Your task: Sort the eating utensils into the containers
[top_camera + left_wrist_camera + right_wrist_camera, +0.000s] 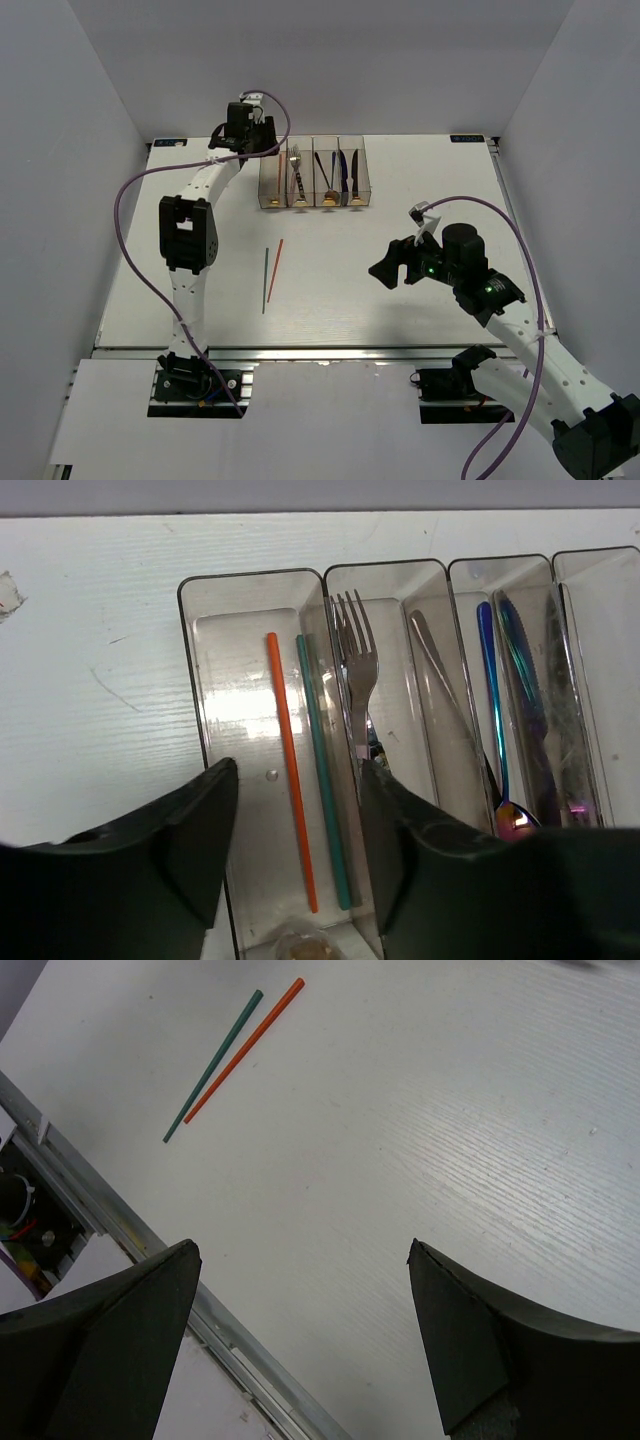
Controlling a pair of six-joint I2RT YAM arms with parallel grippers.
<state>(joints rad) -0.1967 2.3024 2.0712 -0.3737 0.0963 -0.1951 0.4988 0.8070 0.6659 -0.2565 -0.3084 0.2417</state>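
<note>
Four joined clear containers (315,172) stand at the back of the table. In the left wrist view the leftmost bin (215,660) holds a red chopstick (290,780) and a teal chopstick (322,780). A silver fork (358,670) stands in the bin beside it, and blue and dark spoons and knives (520,700) are in the bins further right. My left gripper (262,140) (298,850) is open and empty over the leftmost bin. A second red chopstick (275,268) (243,1050) and teal chopstick (265,282) (213,1065) lie side by side on the table. My right gripper (385,270) (302,1250) is open and empty, to their right.
The white table (420,200) ends in a metal rail along its near edge (120,1230). Grey walls close in the back and sides. A purple cable (130,240) loops off the left arm, and another trails from the right arm.
</note>
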